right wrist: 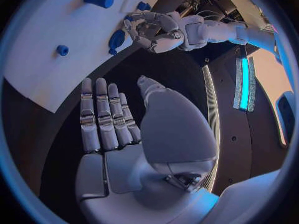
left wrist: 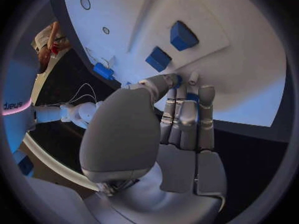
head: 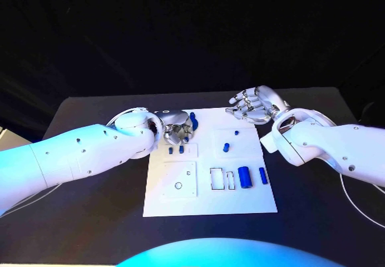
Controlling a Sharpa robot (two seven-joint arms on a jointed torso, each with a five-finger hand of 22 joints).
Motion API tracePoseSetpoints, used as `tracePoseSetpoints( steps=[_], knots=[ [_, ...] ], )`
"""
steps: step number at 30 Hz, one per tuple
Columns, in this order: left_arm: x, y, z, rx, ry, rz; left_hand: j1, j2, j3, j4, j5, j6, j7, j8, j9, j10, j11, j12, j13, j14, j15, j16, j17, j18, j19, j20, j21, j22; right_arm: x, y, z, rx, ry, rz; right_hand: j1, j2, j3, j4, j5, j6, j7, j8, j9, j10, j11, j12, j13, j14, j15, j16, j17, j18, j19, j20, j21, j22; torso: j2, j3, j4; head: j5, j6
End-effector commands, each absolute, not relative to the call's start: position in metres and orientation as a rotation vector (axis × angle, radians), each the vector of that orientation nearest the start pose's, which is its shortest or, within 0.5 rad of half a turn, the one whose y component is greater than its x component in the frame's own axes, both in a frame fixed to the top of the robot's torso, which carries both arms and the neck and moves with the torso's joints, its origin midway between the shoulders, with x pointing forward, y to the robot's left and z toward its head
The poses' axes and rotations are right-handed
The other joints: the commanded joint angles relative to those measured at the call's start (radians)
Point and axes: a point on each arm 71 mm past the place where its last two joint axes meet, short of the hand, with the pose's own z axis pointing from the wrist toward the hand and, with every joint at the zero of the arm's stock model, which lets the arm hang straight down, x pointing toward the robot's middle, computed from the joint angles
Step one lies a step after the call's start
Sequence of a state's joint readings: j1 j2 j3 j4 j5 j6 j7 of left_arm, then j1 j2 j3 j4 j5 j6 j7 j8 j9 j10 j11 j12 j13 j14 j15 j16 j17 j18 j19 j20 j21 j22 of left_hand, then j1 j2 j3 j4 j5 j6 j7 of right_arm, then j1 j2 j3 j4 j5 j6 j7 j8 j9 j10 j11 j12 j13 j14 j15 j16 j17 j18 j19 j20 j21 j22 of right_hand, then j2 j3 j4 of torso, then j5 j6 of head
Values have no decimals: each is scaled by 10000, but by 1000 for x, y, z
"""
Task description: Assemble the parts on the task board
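Note:
The white task board [head: 210, 194] lies mid-table. My left hand [head: 176, 129] hovers at its far left corner, fingers and thumb drawn together around an oblong blue part [head: 192, 121]; blue shows between the fingertips [left wrist: 193, 97], and a separate, larger blue part [right wrist: 116, 39] lies beside that hand [right wrist: 152, 30]. Just in front of it, two small blue blocks [head: 171, 149] [left wrist: 159, 58] stand in the board. My right hand [head: 255, 105] [right wrist: 106, 119] floats over the far right corner, fingers straight and apart, holding nothing.
A small blue peg [head: 226, 147] sits mid-board. A thick blue cylinder [head: 245, 177] and a thin blue pin [head: 263, 175] lie at the right, next to outlined slots [head: 218, 178]. A square outline with holes [head: 179, 179] is at the near left. Black table [head: 96, 183] surrounds.

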State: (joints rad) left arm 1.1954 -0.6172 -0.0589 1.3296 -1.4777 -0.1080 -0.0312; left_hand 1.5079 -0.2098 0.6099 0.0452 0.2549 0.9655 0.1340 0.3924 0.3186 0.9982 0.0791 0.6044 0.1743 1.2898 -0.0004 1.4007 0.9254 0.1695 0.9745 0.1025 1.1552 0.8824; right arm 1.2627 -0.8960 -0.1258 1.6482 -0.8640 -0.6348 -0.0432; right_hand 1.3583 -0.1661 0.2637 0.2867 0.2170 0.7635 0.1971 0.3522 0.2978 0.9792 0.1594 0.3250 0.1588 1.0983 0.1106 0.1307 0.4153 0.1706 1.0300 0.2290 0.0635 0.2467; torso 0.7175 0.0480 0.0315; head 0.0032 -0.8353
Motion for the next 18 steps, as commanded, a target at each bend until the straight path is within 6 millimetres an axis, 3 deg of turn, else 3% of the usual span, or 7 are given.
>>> tracePoseSetpoints(
  steps=[1,11,18],
  knots=[
    [502,130,-209,3205,18098,-7727,-132,39,50,-43,24,88,23,-63,14,251,-138,18,77,103,-6,51,22,-13,61,34,68,27,467,-207,-169,4548,15446,9108,34,-22,69,8,41,-70,323,30,-12,-24,65,-58,-16,9,70,-66,-14,137,-81,-6,-11,-8,-5,6,8,16,27],
    [496,139,-193,2722,18023,-8120,-238,28,95,-91,19,177,15,-96,36,314,-135,-19,83,166,-2,88,105,-24,82,43,123,95,467,-208,-169,4561,15450,9098,28,-20,69,7,63,-73,327,32,-16,-26,68,-57,-39,14,72,-77,-30,138,-84,-2,-9,-39,-14,11,13,46,26],
    [497,150,-193,2468,18251,-7921,-264,26,111,-110,18,202,13,-110,42,337,-134,-36,84,197,-2,106,149,-29,104,44,148,129,467,-209,-169,4578,15459,9083,28,-19,71,3,81,-74,329,35,-19,-29,70,-57,-58,16,75,-87,-43,138,-88,1,-8,-63,-4,10,14,58,17]
  ],
)
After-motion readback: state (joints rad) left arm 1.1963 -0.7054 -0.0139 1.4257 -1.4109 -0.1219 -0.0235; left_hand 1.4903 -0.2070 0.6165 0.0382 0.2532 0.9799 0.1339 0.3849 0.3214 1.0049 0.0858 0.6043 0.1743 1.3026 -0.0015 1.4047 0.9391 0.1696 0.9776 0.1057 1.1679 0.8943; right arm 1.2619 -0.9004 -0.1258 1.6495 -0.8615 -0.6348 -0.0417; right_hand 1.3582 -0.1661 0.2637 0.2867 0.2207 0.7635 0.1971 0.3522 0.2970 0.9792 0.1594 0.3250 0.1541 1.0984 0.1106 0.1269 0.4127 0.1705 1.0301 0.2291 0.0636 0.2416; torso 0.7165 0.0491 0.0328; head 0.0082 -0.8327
